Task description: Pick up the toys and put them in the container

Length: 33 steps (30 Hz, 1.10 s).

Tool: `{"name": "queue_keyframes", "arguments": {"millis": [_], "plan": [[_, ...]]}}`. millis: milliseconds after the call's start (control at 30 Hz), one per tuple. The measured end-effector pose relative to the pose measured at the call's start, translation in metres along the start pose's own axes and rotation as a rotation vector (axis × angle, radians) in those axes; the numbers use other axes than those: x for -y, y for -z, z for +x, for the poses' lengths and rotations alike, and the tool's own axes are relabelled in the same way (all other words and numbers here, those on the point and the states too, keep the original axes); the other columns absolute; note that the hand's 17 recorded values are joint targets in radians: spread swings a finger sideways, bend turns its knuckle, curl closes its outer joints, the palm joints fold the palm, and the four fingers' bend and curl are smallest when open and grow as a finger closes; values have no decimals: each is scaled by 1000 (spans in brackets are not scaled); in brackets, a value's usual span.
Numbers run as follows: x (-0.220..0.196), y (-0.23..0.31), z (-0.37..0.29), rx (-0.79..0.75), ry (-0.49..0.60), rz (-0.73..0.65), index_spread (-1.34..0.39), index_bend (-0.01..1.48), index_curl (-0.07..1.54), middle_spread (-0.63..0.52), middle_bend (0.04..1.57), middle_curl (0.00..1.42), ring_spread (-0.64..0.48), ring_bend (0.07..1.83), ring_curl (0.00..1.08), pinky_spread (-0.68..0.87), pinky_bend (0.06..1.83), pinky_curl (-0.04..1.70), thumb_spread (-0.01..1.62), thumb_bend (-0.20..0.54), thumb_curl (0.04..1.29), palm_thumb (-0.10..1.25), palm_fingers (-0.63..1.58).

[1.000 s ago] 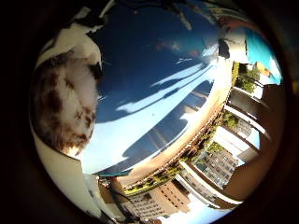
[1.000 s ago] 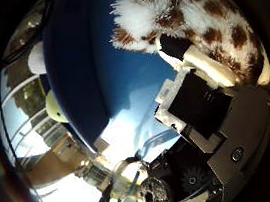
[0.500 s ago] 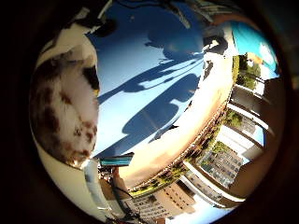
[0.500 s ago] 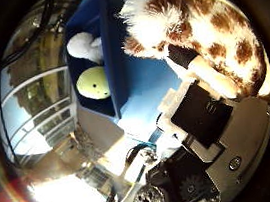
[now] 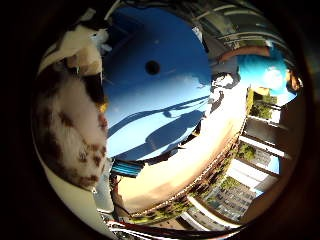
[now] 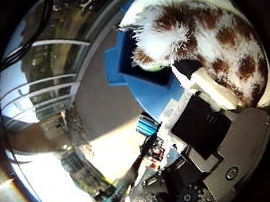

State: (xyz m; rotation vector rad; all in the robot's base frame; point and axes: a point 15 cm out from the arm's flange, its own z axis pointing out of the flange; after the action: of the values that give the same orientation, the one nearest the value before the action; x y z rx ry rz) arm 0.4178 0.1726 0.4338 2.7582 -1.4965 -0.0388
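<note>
A plush toy (image 6: 202, 36) with white fur and brown spots lies close against my palm. It also fills one side of the little finger side view (image 5: 65, 120). My right hand (image 6: 217, 145) has a white finger (image 6: 198, 78) curled against the plush and holds it above a round blue table (image 5: 165, 100). A darker blue container (image 6: 120, 65) shows by one corner beside the plush; its inside is hidden.
A small dark spot (image 5: 152, 68) lies on the blue table. Tan floor (image 6: 108, 125) and white railings (image 6: 33, 90) surround the table. Buildings (image 5: 240, 175) show beyond the table's edge.
Both views have shifted, so the hand has moved with the plush still in it. The white and yellow toys in the container no longer show. More floor shows now.
</note>
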Motion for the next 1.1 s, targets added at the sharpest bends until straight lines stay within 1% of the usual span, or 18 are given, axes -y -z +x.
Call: {"name": "queue_keyframes", "arguments": {"millis": [200,367,500,667,800,967,1067,1100], "plan": [[50,-8,-38,-11,5,107,-1026,1083,-21,-257,1217,1181,-124,1527,830,121,1652,759,1112,-14,884,1011,821],[104,-23,-56,-13,-9,217,-1029,1094,-22,-250,1224,1177,-124,1534,831,120,1650,772,1097,-16,903,993,819],[135,-42,-66,-12,-32,262,-1029,1101,-22,-246,1233,1177,-123,1541,829,121,1643,782,1079,-20,914,963,815],[162,-57,-71,-11,-46,309,-1024,1128,-19,-241,1232,1174,-122,1545,826,123,1642,798,1064,-26,896,896,813],[178,-69,-72,-13,-46,335,-1019,1144,-19,-239,1231,1174,-122,1552,824,124,1641,809,1082,-19,872,891,805],[184,-86,-66,-16,-54,320,-1014,1135,-23,-234,1237,1164,-112,1557,816,119,1630,827,1097,-27,830,871,766],[184,-87,-62,-17,-60,317,-943,1197,3,-223,1197,1131,-85,1508,781,139,1575,803,1095,-32,811,852,836],[184,-88,-59,-18,-63,313,-868,1233,24,-207,1147,1085,-33,1432,736,177,1494,768,1086,-45,795,823,864]]}}
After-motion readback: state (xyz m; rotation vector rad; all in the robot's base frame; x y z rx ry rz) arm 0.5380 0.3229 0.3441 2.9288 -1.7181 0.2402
